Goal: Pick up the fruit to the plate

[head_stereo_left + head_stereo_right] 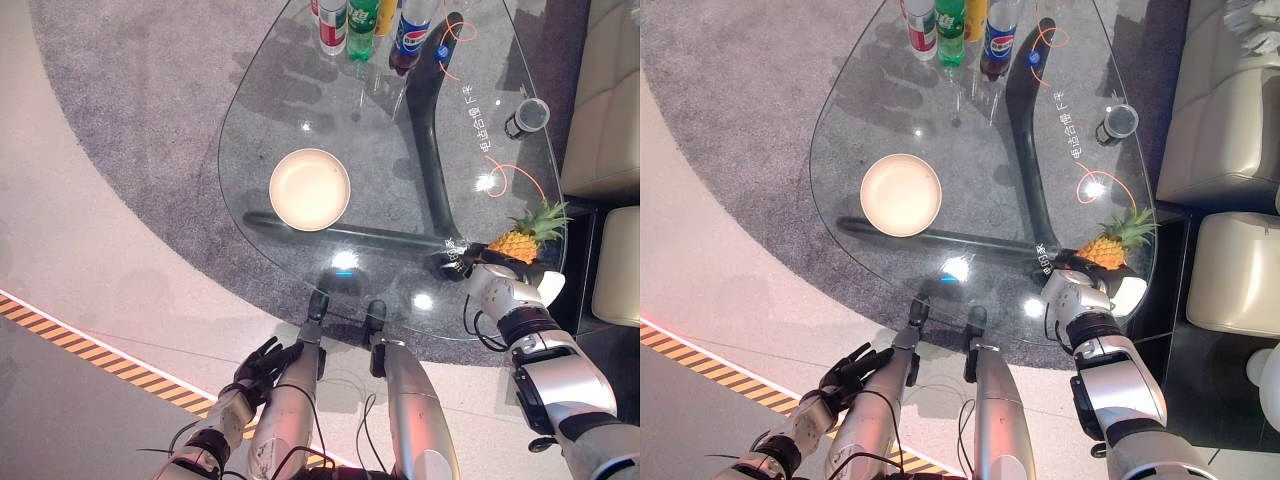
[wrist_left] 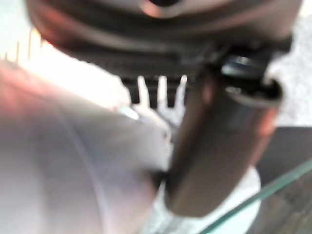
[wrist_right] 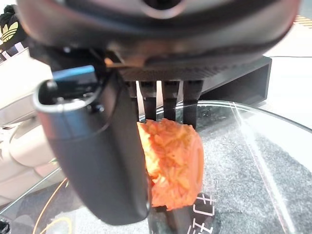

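Pineapple sits at the glass table's near right edge, my right hand curled around its body, thumb opposing fingers, ready to lift toward the cream plate. My left hand hangs relaxed below the table, fingers loosely spread.

white chinese characters on the glass table, illegible

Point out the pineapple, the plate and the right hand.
pineapple [image 1: 513,245], left eye view, its orange body.
plate [image 1: 310,189], left eye view, its bare middle.
right hand [image 3: 97,156], right wrist view, its thumb.
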`<state>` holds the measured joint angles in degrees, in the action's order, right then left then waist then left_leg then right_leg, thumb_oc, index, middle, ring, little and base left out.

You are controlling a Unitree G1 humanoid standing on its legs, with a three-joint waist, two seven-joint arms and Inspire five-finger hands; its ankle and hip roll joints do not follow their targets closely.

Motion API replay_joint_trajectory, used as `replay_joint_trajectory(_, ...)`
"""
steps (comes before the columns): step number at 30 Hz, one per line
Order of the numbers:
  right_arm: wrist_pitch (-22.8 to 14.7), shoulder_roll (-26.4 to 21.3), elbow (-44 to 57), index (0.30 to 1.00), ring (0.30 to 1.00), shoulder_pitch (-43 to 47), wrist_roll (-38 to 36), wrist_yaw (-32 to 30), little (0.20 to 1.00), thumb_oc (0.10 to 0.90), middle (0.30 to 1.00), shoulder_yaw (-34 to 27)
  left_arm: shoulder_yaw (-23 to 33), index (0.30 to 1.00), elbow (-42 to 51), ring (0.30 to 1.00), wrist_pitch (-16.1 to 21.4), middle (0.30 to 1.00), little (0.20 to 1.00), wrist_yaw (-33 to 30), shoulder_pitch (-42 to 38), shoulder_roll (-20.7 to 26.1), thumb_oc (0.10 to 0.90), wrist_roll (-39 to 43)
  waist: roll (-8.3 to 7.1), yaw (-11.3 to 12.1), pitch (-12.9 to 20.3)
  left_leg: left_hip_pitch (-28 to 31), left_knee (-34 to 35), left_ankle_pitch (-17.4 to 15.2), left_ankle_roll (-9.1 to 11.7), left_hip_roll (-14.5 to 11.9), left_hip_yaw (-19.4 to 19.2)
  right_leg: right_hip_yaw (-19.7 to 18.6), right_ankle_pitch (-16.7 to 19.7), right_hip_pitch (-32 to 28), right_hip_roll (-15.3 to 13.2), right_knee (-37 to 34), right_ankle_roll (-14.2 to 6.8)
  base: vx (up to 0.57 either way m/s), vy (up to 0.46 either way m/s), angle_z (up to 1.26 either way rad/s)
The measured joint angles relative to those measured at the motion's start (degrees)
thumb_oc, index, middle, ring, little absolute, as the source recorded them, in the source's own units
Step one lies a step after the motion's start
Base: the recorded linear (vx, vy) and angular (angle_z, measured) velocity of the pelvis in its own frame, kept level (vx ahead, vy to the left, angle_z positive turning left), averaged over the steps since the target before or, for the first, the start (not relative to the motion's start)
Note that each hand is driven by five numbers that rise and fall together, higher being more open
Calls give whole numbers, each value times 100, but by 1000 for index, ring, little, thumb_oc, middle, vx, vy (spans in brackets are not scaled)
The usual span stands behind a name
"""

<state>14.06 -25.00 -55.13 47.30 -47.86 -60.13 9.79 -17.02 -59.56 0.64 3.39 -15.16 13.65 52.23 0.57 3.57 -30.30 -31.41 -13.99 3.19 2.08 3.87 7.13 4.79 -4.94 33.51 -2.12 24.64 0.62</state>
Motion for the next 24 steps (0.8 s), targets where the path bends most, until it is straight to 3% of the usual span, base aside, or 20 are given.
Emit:
replay_joint_trajectory(14, -340, -26, -19, 300, 300, -197, -171, 332, 200, 100, 300, -98, 223, 900, -17, 900, 28, 900, 900, -22, 2, 1, 800, 155, -7, -28, -4, 104, -18, 1, -2, 5, -6, -33, 11, -113, 13, 0, 7, 0, 0, 0)
replay_joint_trajectory(24, -662, 69, 1282, 300, 300, -1063, -457, 800, 200, 100, 300, -264, 909, 900, -17, 900, 419, 900, 900, -368, 50, 48, 800, 903, 5, -46, -17, 359, -4, 53, -3, -33, -14, -49, 48, -361, 85, -38, 54, -3, 0, -3)
